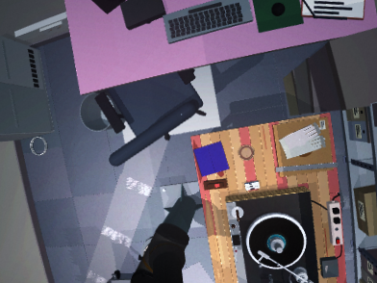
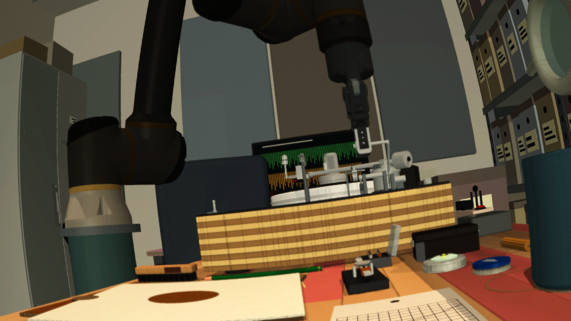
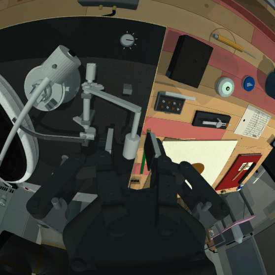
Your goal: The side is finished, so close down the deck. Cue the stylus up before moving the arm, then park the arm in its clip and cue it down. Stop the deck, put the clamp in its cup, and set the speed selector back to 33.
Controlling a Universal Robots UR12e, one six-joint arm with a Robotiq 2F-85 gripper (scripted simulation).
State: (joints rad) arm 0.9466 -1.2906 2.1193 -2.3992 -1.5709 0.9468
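The cue lever (image 3: 113, 100), a grey cranked rod ending in a cylindrical knob (image 3: 131, 146), stands on the black deck beside the tonearm's pivot, and its knob lies between my fingers. The tonearm (image 3: 23, 113) runs from its counterweight (image 3: 60, 65) out over the white-rimmed platter (image 1: 276, 239), where the record and clamp (image 1: 276, 244) sit. In the second side camera the lever's knob end (image 2: 365, 145) is raised at my fingertips above the arm. A small round dial (image 3: 127, 40) sits at the deck's far corner. My gripper (image 3: 129, 145) hovers over the deck's right edge, open around the lever's knob, holding nothing.
The deck's striped wooden plinth (image 2: 325, 223) drops to the bench just right of my fingers. On the bench lie a cream record sleeve (image 3: 205, 156), a green pencil (image 2: 266, 272), a black box (image 3: 189, 60), a cartridge tray (image 3: 169, 103), a red book (image 3: 239, 170) and two round pucks (image 3: 225, 87).
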